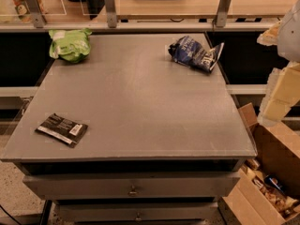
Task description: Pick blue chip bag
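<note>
Grey desk (140, 107) w/ drawers below, seen from the front and a bit above. Blue chip bag (195, 53) lies on the far right part of the desk top, near the back-right corner, crumpled, dark navy w/ white lettering, its opened end pointing twd the right edge. Green bag (70, 44) sits at the far left, close to the back edge, well apart from the blue one. Flat black packet (62, 129) w/ a white label lies near the front-left corner, at an angle to the desk edge. Gripper (279, 97) shows as pale, yellowish blocks at the right border of the view, off the desk's right side and above a cardboard box (281, 144); well apart from the blue chip bag and touching nothing on the desk. The gripper is wide open; nothing seen in it. Box stands on the floor beside the desk, open, w/ assorted snack packs inside. Clear screen on metal posts (109, 6) runs behind the desk
</note>
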`<state>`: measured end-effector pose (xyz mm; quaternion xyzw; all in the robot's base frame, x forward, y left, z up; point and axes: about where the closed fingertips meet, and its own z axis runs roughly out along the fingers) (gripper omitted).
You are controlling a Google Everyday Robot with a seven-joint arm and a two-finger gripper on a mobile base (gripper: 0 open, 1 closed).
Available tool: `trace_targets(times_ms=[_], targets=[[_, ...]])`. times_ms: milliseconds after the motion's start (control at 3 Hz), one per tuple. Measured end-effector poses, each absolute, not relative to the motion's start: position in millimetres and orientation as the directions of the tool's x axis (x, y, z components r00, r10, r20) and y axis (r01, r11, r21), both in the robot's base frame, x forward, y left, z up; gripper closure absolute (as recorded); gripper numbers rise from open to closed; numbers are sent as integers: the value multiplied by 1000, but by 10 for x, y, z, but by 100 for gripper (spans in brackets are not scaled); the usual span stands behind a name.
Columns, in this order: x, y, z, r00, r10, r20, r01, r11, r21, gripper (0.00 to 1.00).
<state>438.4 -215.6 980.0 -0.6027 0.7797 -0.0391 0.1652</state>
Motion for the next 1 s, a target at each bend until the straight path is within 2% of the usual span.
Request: trace_targets(times_ms=[333, 1000], targets=[[4480, -2140, 9791, -223, -951, -214, -921, 277, -273, 0], [5323, -2137, 9716, -232, -954, -190, -874, 290, -390, 0]])
